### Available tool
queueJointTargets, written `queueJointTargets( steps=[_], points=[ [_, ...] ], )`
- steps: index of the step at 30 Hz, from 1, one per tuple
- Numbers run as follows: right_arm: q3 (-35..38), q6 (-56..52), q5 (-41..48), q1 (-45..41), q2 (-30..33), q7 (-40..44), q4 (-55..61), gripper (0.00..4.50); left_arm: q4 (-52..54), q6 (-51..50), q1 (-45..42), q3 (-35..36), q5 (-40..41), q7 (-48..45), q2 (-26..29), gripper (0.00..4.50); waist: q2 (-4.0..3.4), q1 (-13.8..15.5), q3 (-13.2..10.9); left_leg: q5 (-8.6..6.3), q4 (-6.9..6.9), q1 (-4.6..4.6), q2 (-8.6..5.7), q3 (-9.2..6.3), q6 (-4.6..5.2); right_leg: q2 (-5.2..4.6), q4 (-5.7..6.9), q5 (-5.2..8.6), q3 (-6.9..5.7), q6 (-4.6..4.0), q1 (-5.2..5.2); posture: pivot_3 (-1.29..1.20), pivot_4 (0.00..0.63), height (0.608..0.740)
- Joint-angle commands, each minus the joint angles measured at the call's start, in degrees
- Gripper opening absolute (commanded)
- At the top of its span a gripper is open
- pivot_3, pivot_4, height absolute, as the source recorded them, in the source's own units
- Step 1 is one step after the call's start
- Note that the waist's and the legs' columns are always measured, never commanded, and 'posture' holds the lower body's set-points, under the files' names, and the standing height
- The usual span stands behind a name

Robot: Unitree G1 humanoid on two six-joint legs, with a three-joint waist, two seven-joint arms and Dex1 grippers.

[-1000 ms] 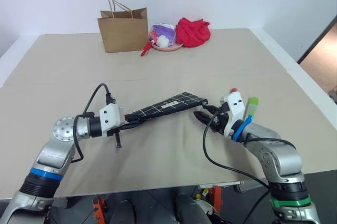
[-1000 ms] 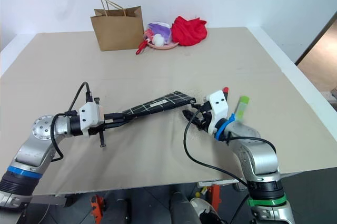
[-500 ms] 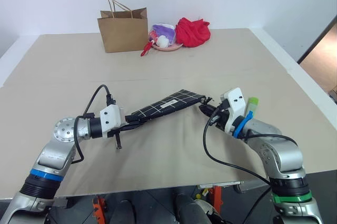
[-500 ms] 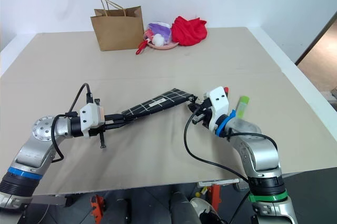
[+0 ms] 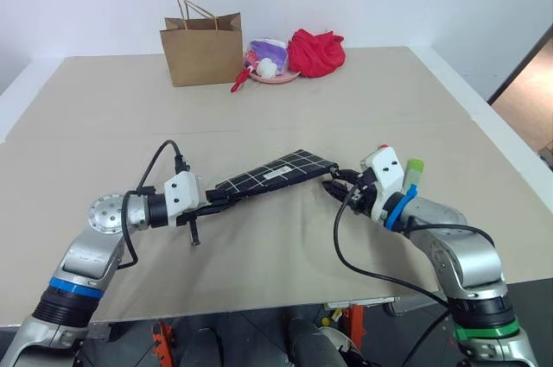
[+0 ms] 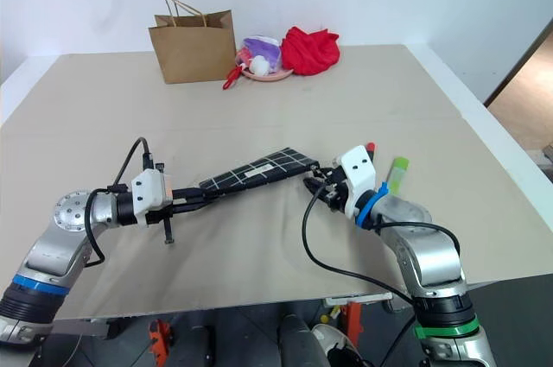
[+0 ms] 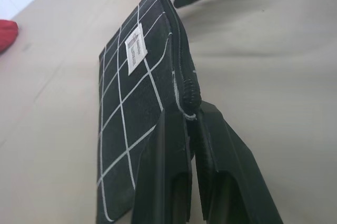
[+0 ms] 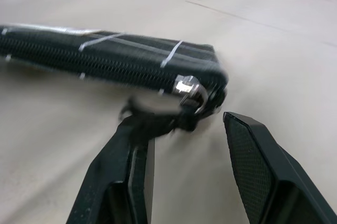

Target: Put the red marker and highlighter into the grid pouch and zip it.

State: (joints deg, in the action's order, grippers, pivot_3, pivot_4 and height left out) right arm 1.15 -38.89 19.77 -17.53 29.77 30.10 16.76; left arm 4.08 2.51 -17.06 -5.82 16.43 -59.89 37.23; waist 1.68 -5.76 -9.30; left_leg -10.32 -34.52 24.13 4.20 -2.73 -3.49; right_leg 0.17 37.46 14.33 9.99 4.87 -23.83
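Pouch (image 5: 276, 171) held edge-up, zipper end toward right pincer (image 8: 184, 124)

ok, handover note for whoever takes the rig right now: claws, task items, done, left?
Left claw: shut on the grid pouch, holding one end up off the table.
Right claw: open at the pouch's far end, zipper pull and its cord between the fingers, not gripped.
Red marker and highlighter: on the table behind the right claw, outside the pouch.
Done: pouch picked up.
Left: open the zipper, load both pens, zip.
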Motion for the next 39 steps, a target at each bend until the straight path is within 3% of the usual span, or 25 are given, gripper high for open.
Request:
queueJointTargets(
  steps=[1,15,18,21,39],
  points=[
    [2.3,0.6,0.6,-1.7,0.5,-0.1,1.8,2.3,2.2,0.2,0.1,1.6,0.4,0.4,0.2,0.0,0.0,0.0,0.0,0.0,0.0,0.0,0.0,0.0,0.0,0.0,0.0,0.0,0.0,0.0,0.0,0.0,0.15,0.74],
    [1.5,1.0,0.6,-1.8,-1.2,-0.1,-0.7,2.3,3.5,-0.4,0.6,1.5,0.8,0.7,0.1,0.0,0.0,0.0,0.0,0.0,0.0,0.0,0.0,0.0,0.0,0.0,0.0,0.0,0.0,0.0,0.0,0.0,0.15,0.74],
    [1.5,1.1,0.5,-2.0,-1.2,0.0,-0.9,1.51,3.8,-0.5,0.8,1.5,0.9,0.7,0.1,0.0,0.0,0.0,0.0,0.0,0.0,0.0,0.0,0.0,0.0,0.0,0.0,0.0,0.0,0.0,0.0,0.0,0.15,0.74],
    [1.5,1.2,0.5,-2.3,-1.2,0.1,-1.1,0.05,3.8,-0.5,1.0,1.6,0.9,0.8,0.2,0.0,0.0,0.0,0.0,0.0,0.0,0.0,0.0,0.0,0.0,0.0,0.0,0.0,0.0,0.0,0.0,0.0,0.15,0.74],
    [-4.8,-3.1,0.3,-4.3,1.0,2.4,6.4,0.05,5.0,-2.0,0.7,1.0,0.9,2.0,-1.2,0.0,0.0,0.0,0.0,0.0,0.0,0.0,0.0,-0.02,0.0,0.0,0.0,0.0,-0.02,0.0,0.0,0.0,0.15,0.74]
  ],
)
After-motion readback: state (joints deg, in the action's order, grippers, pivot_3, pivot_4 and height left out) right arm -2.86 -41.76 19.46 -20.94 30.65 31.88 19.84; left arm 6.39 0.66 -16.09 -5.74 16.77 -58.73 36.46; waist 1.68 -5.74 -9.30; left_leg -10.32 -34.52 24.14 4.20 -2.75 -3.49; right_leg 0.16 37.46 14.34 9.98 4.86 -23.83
